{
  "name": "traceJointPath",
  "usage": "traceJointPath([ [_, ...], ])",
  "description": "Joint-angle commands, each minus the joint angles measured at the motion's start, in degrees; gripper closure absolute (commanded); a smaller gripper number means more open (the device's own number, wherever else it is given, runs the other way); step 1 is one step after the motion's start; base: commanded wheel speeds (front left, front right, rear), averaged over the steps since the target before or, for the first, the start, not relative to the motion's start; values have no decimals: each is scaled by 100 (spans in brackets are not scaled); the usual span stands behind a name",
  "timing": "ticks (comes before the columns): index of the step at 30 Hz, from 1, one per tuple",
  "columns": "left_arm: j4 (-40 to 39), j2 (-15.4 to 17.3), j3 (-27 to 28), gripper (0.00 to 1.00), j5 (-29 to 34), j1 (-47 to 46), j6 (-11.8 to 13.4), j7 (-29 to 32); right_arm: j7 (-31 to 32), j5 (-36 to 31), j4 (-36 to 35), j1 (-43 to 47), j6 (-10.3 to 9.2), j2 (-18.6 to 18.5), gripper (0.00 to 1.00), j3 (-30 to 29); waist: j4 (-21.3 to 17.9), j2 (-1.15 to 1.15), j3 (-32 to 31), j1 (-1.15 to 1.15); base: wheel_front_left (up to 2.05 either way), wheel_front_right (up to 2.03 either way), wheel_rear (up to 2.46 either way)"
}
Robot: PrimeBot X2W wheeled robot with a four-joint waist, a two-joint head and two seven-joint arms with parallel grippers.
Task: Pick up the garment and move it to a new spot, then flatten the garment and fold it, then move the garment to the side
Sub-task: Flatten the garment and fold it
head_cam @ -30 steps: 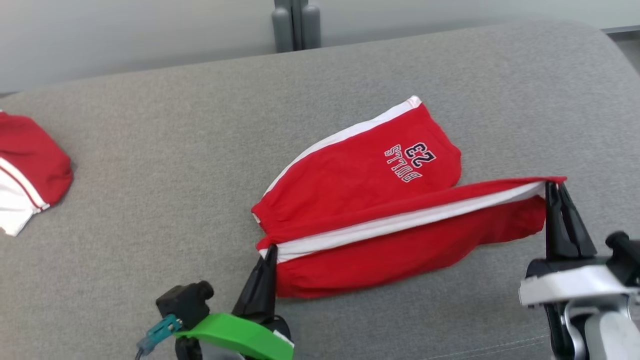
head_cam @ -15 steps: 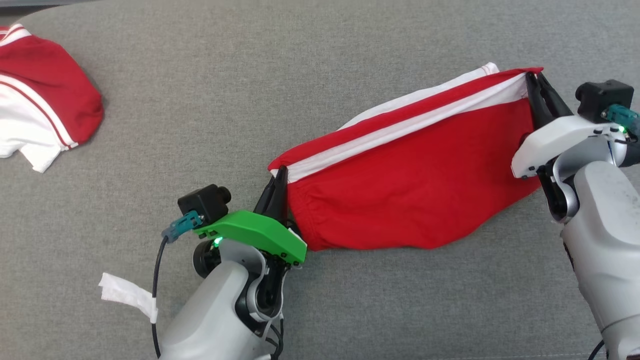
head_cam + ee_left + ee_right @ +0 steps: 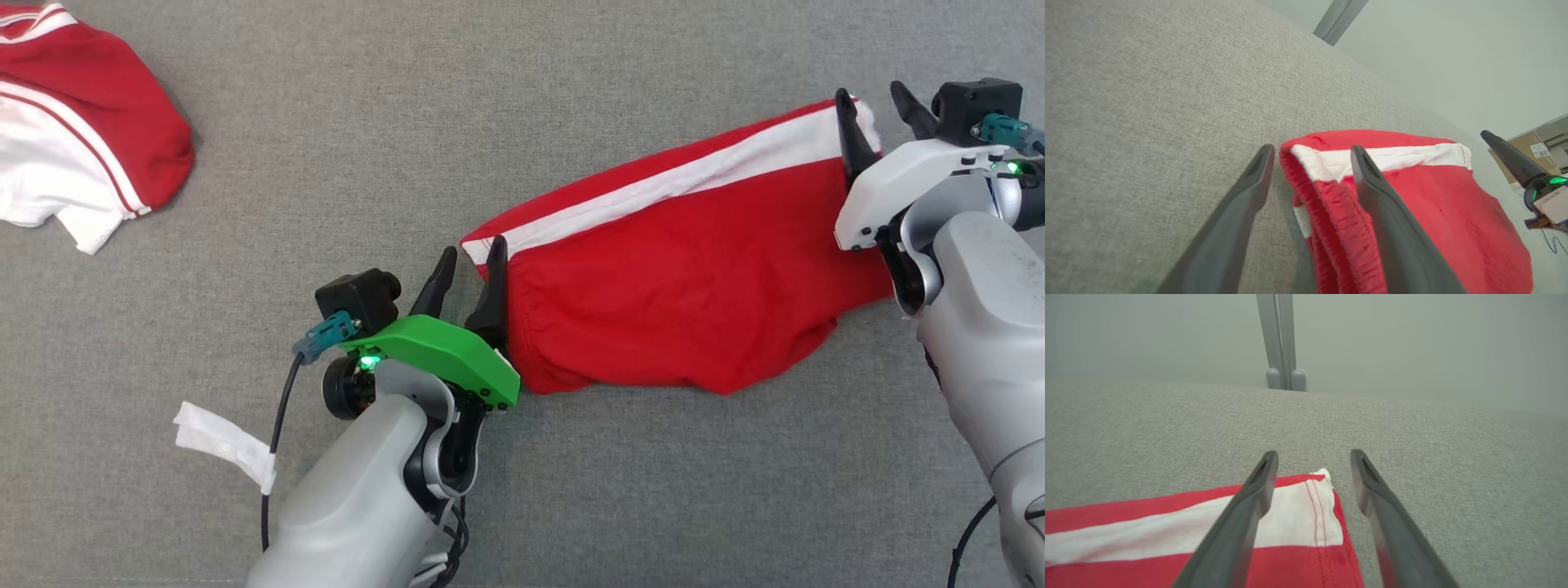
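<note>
The garment (image 3: 678,310) is a pair of red shorts with a white side stripe, lying folded in half on the grey fabric surface (image 3: 522,131). My left gripper (image 3: 471,261) stands open at the garment's elastic waistband corner (image 3: 1318,163), one finger on each side of it. Over the hem corner (image 3: 1310,506) at the other end my right gripper (image 3: 878,102) is open too, its fingers spread above the white stripe. Neither gripper holds the cloth.
A second red and white garment (image 3: 73,139) lies at the far left of the surface. A white tag (image 3: 224,445) hangs from my left arm's cable. A grey post (image 3: 1280,343) stands beyond the far edge.
Both grippers have opened and let go of the garment's corners, and the top layer now lies flat over the lower one. The head camera has tilted down.
</note>
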Motion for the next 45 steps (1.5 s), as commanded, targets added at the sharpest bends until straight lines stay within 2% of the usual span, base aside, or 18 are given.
traceJointPath([
  [1, -40, 57, 20, 0, 160, -13, -11, -46, -66, 84, 92, -67, -10, -63, 0, 61, 2, 0, -70, 0, 0, 0, 0],
  [10, -1071, 555, 615, 0, 1202, 850, 170, -41, -99, 396, 353, 56, -10, -301, 0, 495, -5, 0, -473, 0, 0, 0, 0],
  [16, -1770, 891, 1060, 0, 1704, 1520, 360, -37, 568, 845, 406, 371, -10, -578, 0, 932, 96, 0, -709, 0, 0, 0, 0],
  [22, -2094, 1223, 1350, 0, 2049, 1717, 501, -37, 1279, 1388, 324, 628, -10, -726, 0, 1268, 239, 0, -644, 0, 0, 0, 0],
  [28, -2279, 1312, 1572, 0, 2226, 1812, 639, -37, 1834, 1851, 424, 791, -10, -776, 0, 1406, 390, 0, -595, 0, 0, 0, 0],
  [33, -2307, 1271, 1649, 0, 2267, 1916, 616, -37, 2023, 2038, 457, 870, -10, -816, 0, 1536, 440, 0, -619, 0, 0, 0, 0],
  [34, -2309, 1263, 1666, 0, 2275, 1926, 614, -37, 2058, 2081, 451, 878, -9, -816, 40, 1561, 438, 0, -628, 0, 0, 0, 0],
  [36, -2317, 1250, 1701, 0, 2281, 1961, 616, -37, 2070, 2142, 437, 891, -9, -816, 81, 1609, 423, 0, -647, 0, 0, 0, 0],
  [37, -2328, 1240, 1715, 0, 2283, 1976, 614, -37, 2027, 2173, 431, 888, -9, -820, 92, 1613, 408, 0, -657, 0, 0, 0, 0],
  [38, -2337, 1226, 1723, 0, 2301, 1988, 609, -38, 1958, 2190, 435, 881, -9, -826, 100, 1609, 385, 0, -670, 0, 0, 0, 0],
  [45, -2273, 1195, 1737, 0, 2387, 2029, 536, -38, 1365, 2502, 365, 964, -11, -750, 100, 1452, 80, 0, -867, 0, 0, 0, 0],
])
